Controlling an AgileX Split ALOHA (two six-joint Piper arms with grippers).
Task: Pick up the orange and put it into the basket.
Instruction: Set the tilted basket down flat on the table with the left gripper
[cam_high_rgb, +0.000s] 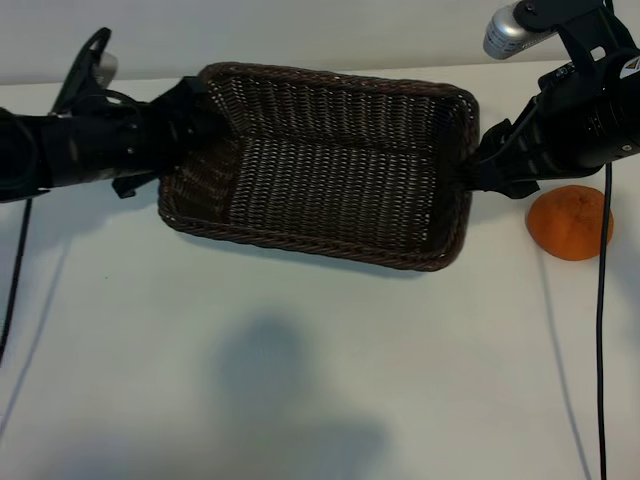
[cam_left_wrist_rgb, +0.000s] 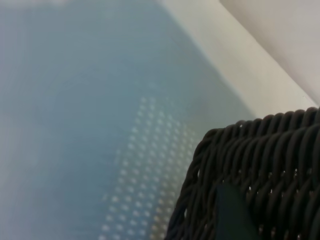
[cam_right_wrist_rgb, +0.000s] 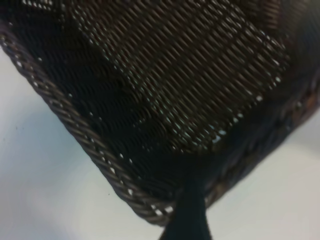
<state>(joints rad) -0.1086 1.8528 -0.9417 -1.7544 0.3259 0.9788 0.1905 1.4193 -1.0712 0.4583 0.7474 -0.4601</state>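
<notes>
The dark brown wicker basket (cam_high_rgb: 330, 247) is held tilted above the white table with nothing in it. The orange (cam_high_rgb: 570, 222) rests on the table just right of the basket, partly under the right arm. My left gripper (cam_high_rgb: 190, 130) is at the basket's left end, closed on it, and one dark finger (cam_left_wrist_rgb: 230, 215) lies against the weave (cam_left_wrist_rgb: 280, 150). At the basket's right end my right gripper (cam_high_rgb: 478, 170) is open, one finger (cam_right_wrist_rgb: 189, 215) crossing the braided rim (cam_right_wrist_rgb: 100, 150). Neither gripper touches the orange.
A black cable (cam_high_rgb: 603, 330) hangs from the right arm down past the orange. A silver cylinder (cam_high_rgb: 510, 32) sticks out at the top right. Bare white tabletop (cam_high_rgb: 300, 380) stretches in front of the basket, with a soft shadow on it.
</notes>
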